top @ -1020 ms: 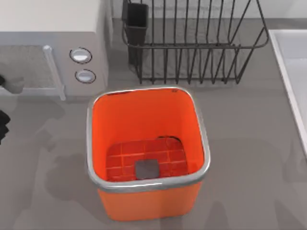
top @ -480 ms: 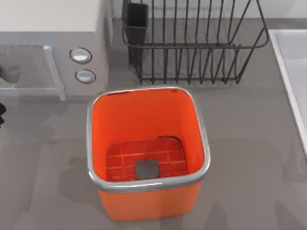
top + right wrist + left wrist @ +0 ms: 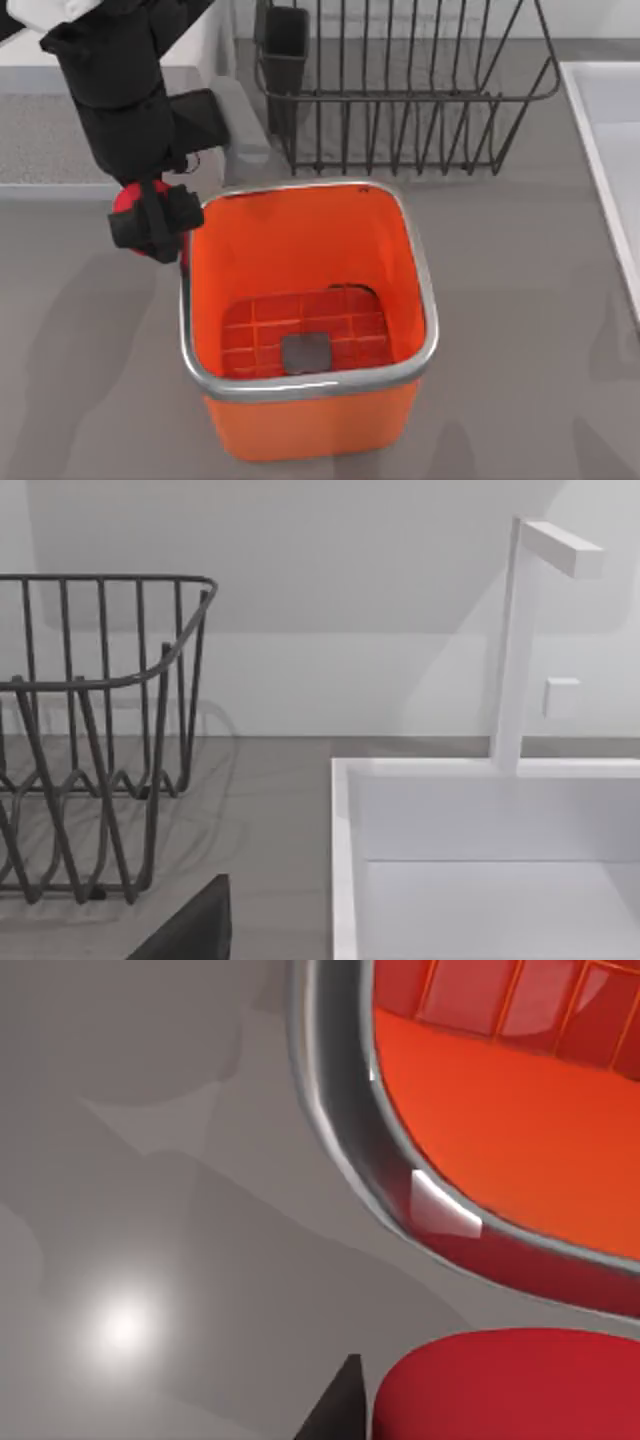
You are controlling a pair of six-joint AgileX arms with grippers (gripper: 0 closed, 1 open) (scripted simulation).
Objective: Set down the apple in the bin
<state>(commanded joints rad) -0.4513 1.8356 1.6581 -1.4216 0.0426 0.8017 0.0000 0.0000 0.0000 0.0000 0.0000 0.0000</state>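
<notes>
The apple [image 3: 125, 197], small and glossy red, is held in my left gripper [image 3: 152, 228], which is shut on it. They hang just outside the upper left corner of the bin [image 3: 300, 187], a tall orange container with a silver rim, a gridded floor and a grey square in its middle. In the left wrist view the apple [image 3: 500, 1385] sits close beside the bin's rim [image 3: 340, 1110], with the orange inner wall beyond. My right arm is off by the sink, and a dark part of its gripper [image 3: 190, 930] shows in its wrist view.
A black wire dish rack [image 3: 400, 90] stands behind the bin. A grey appliance [image 3: 40, 140] is at the back left. A white sink [image 3: 610, 130] lies along the right edge, with its faucet [image 3: 515, 640] behind it. Grey counter surrounds the bin.
My left arm has swung in from the left edge with the apple, covering the appliance's knobs, and now hangs at the bin's upper left corner. The bin has not moved.
</notes>
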